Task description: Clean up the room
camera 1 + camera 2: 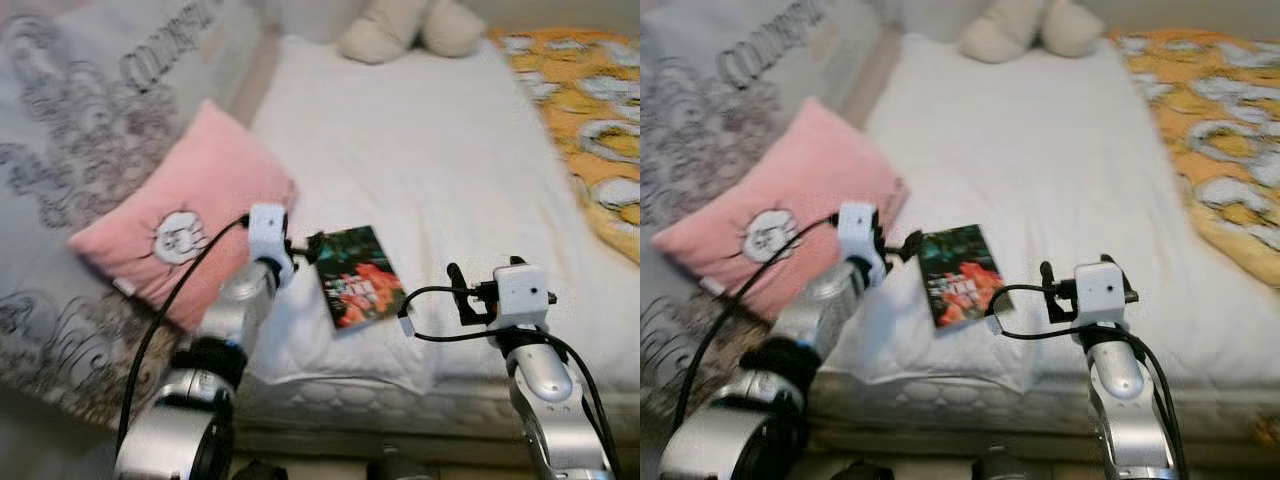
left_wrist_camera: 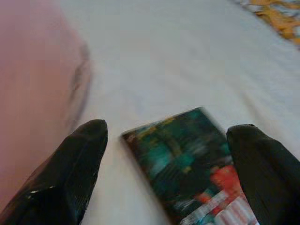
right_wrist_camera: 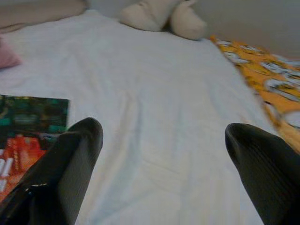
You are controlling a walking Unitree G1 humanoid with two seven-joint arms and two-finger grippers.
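A book (image 1: 357,275) with a dark green and red cover lies flat on the white bed sheet (image 1: 420,150), close to the bed's near edge. My left gripper (image 1: 308,247) hovers at the book's left end, open, and in the left wrist view its fingers (image 2: 79,159) stand on either side of the book (image 2: 187,164) without touching it. To the right of the book my right gripper (image 1: 460,292) is held over bare sheet, open and holding nothing. The right wrist view has the book (image 3: 28,126) beside one finger.
A pink pillow (image 1: 190,215) with a white sheep print leans against a grey patterned duvet (image 1: 70,130) on the left. A cream plush toy (image 1: 405,25) sits at the head of the bed. An orange patterned blanket (image 1: 590,110) covers the right side. The mattress edge (image 1: 400,400) runs below.
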